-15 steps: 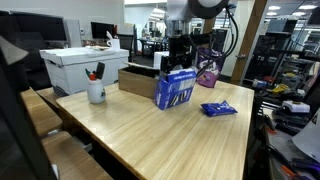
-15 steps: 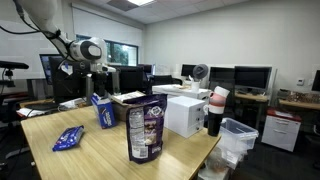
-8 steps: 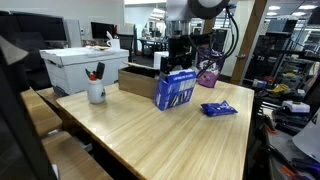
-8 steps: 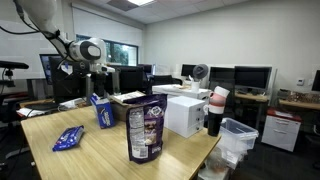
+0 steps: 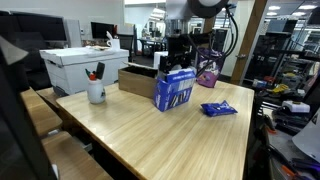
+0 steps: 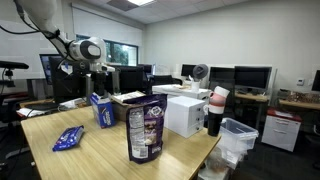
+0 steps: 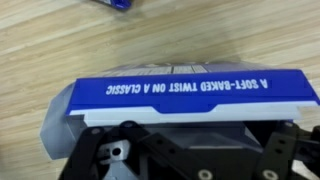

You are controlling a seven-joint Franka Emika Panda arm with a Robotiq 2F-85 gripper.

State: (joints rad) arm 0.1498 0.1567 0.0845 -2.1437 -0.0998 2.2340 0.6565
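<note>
Hand (image 5: 178, 65) spread wide just over upright blue box (image 5: 175, 92) on wooden worktop (image 5: 140, 135), white mug (image 5: 96, 94) holding pens near worktop edge, blue packet (image 5: 217, 108) lying flat nearby, office desks behind.

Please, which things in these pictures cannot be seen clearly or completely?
- Wrist view: the lower part of the blue box is covered by the hand, so whether they touch is unclear.
- Wrist view: a blue thing is cut off by the top edge.
- Exterior view: the print on the purple bag is too small to read.
- Exterior view: the flat blue packet is too small for detail.
</note>
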